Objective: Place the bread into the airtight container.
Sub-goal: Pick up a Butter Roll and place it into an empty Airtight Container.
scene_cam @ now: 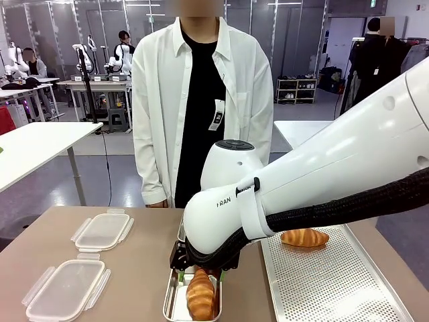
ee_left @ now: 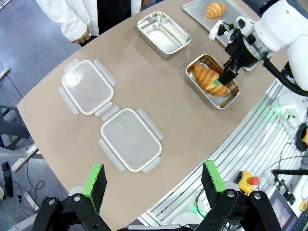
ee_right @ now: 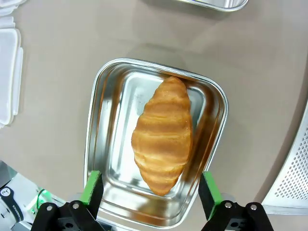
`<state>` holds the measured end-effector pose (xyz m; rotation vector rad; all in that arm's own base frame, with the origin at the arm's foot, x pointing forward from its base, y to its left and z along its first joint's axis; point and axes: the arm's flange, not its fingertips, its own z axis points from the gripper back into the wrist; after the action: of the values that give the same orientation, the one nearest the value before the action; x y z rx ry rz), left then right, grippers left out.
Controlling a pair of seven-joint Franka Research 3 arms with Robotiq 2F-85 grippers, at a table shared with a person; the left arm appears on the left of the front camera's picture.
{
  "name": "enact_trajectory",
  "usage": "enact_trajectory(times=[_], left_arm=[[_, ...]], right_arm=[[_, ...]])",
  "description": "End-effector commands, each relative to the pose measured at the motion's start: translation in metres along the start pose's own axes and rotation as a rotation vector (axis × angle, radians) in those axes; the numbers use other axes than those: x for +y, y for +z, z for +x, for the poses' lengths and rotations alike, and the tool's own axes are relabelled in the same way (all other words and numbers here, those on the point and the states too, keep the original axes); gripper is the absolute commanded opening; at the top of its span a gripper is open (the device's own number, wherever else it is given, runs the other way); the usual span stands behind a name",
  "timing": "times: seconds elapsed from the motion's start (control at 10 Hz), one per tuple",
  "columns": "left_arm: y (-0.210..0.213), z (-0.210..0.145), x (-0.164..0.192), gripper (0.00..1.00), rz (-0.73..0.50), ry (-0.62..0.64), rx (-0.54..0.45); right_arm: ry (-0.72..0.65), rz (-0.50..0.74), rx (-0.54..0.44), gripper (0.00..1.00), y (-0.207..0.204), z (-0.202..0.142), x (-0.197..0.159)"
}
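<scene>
Your right gripper (ee_right: 150, 186) hung, fingers spread, over the croissant (ee_right: 162, 134) lying inside the steel container (ee_right: 96, 144), so the placing looked done and the next move called for a straight lift clear; your left gripper (ee_left: 154, 179) gaped too.

Right arm (scene_cam: 335, 161): rounded white shell, FRAN lettering, black ribbed cable conduit (scene_cam: 348, 204); left gripper (ee_left: 154, 179) black, green pads (ee_left: 91, 179).

Tan table (ee_left: 144, 84) carries two steel containers (ee_left: 163, 32), two clear lids (ee_left: 87, 87), perforated tray (scene_cam: 335, 282).
</scene>
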<state>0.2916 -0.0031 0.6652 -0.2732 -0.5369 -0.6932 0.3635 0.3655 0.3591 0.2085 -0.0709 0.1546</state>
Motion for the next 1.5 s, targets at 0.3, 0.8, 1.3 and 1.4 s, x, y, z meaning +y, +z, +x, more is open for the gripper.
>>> enact_trajectory(times=[0.3,0.8,1.3,1.4], left_arm=[[0.001,0.0,0.001,1.0,-0.008,-0.018,0.0],[0.001,0.0,0.001,1.0,-0.008,-0.018,0.0],[0.001,0.0,0.001,1.0,-0.008,-0.018,0.0],[0.001,0.0,0.001,1.0,-0.008,-0.018,0.0]], right_arm=[[0.003,0.0,-0.003,1.0,0.0,0.0,0.001],[0.189,0.127,-0.081,1.0,0.126,0.007,-0.073],[0.369,0.011,-0.179,1.0,0.21,0.032,-0.219],[0.432,-0.014,-0.169,1.0,0.217,0.04,-0.247]])
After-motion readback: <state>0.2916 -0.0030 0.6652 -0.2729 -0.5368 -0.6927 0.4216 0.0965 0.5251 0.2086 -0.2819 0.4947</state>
